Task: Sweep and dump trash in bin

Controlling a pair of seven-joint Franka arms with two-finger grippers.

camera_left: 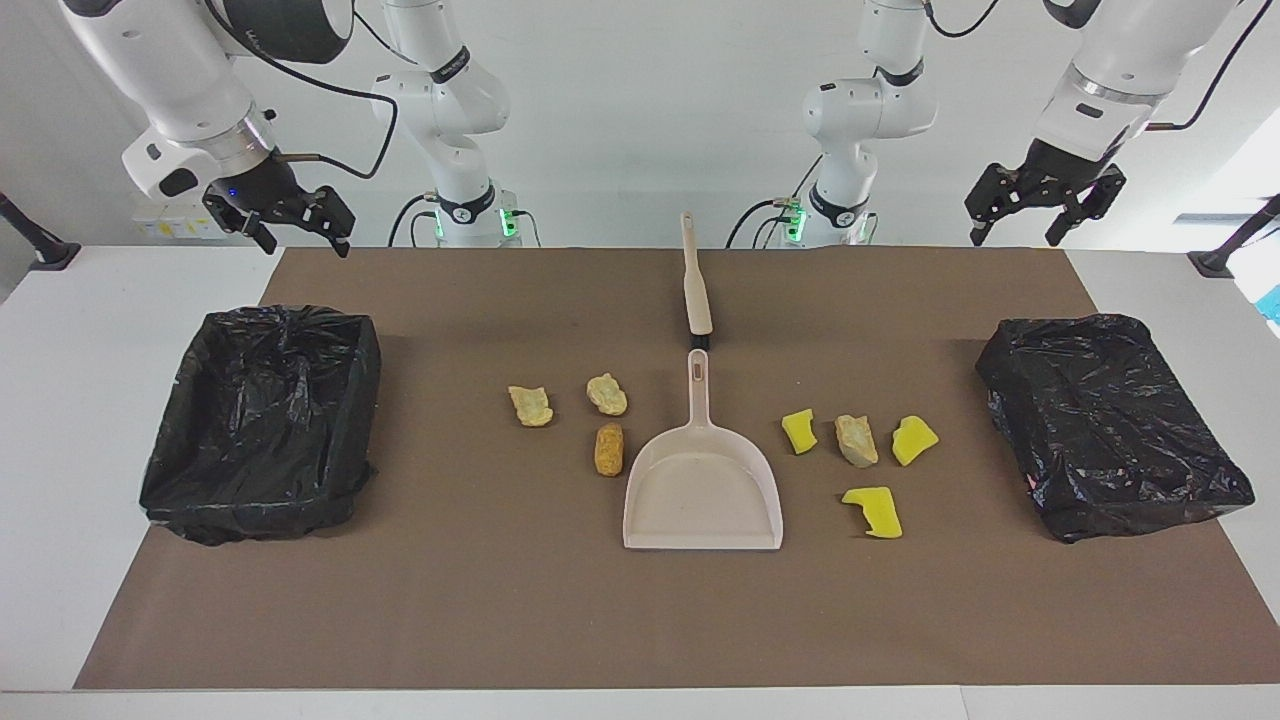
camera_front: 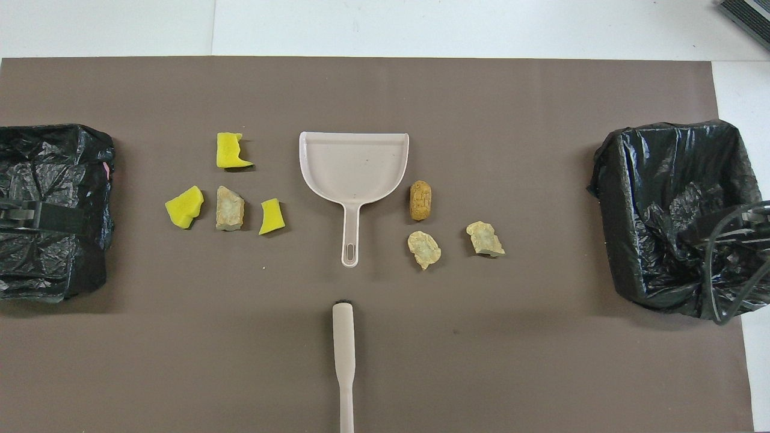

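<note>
A: Looking across the table first. Resting on the brown mat (camera_left: 400, 620): beige plastic dustpan (camera_left: 703, 490), mouth away from the robots, and nearer to the robots, a beige-handled brush (camera_left: 696, 280), in line with the pan's handle.

B: And the trash?

A: Lying in two groups beside the pan. Toward the left arm's end: three bright yellow sponge pieces (camera_left: 799, 431) (camera_left: 913, 440) (camera_left: 873, 511) and one tan lump (camera_left: 857, 440). Toward the right arm's end: two pale bread-like lumps (camera_left: 530, 405) (camera_left: 607, 394) and an orange-brown one (camera_left: 608, 449). None in the pan.

B: Grippers?

A: Left gripper (camera_left: 1032, 234) raised above the box at its end, fingers spread, holding nothing. Right gripper (camera_left: 300, 238) likewise, jaws apart and empty, above the bin at its end.

B: From overhead?

A: Same layout, mirrored. Black-bagged open bin (camera_front: 613, 198) at the right arm's end, bag-covered black box (camera_front: 90, 156) at the left arm's end. Orange-brown lump (camera_front: 420, 200) just beside the pan (camera_front: 354, 162), not touching. Brush handle (camera_front: 343, 355) pointing toward the robots.
</note>
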